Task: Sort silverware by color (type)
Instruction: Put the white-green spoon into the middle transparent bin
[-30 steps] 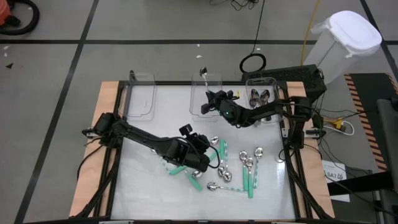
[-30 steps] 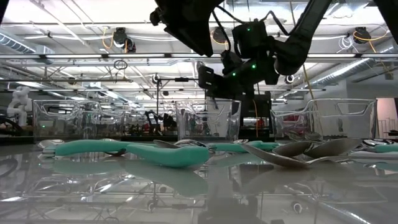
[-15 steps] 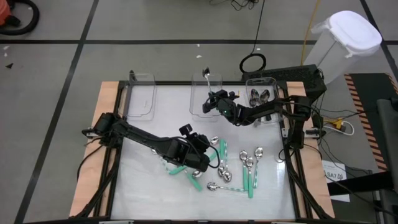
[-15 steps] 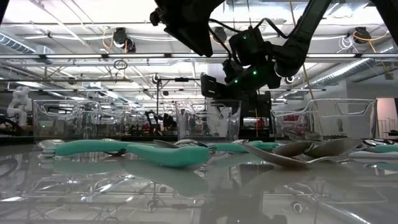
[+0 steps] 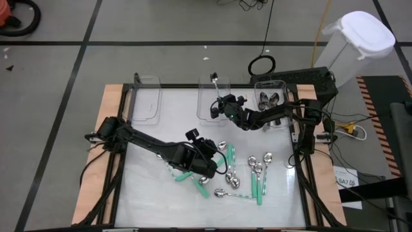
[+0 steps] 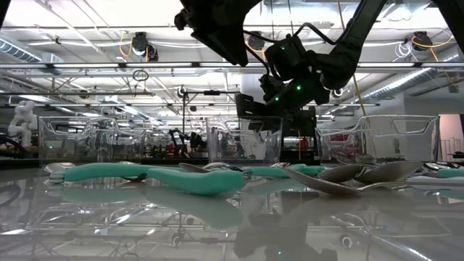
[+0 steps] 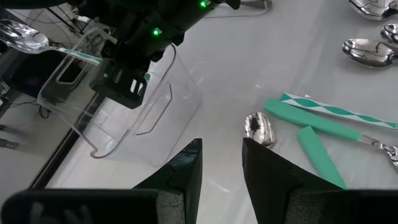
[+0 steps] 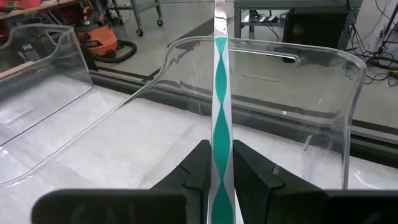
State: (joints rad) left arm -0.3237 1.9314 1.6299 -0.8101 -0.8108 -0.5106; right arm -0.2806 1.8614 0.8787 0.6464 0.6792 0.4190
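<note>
My right gripper (image 8: 217, 163) pinches a teal spoon (image 8: 220, 93) over the middle bin (image 8: 323, 124), handle pointing straight out from the fingers; left gripper (image 7: 221, 163) spread, waiting.

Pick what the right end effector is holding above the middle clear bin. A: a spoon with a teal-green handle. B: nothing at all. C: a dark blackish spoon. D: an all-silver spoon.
A: the right wrist view shows the right end effector shut on the teal-green handle of a spoon, and the high view places it over the middle clear bin.
</note>
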